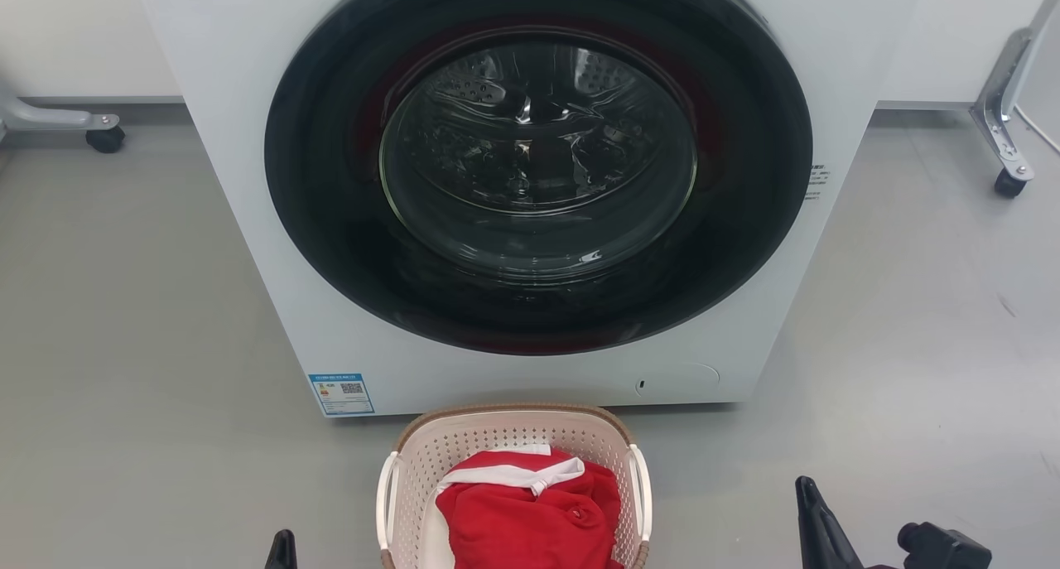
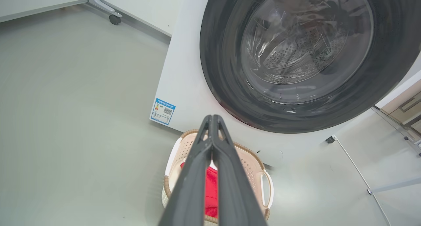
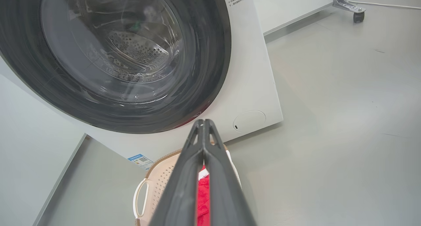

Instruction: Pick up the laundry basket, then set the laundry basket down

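Left gripper point(image 2: 213, 119) hovering low on the left, long dark fingers pressing together tip to tip, right gripper point(image 3: 204, 123) hovering low on the right, fingers likewise meeting

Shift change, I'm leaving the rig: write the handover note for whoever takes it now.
Left gripper: shut, empty.
Right gripper: shut, empty.
Laundry basket: on the floor before the washer, red garment inside, between the two grippers.
Done: no grasp yet, by the look of it.
Left: likely open both, take the white side handles, lift, set down.
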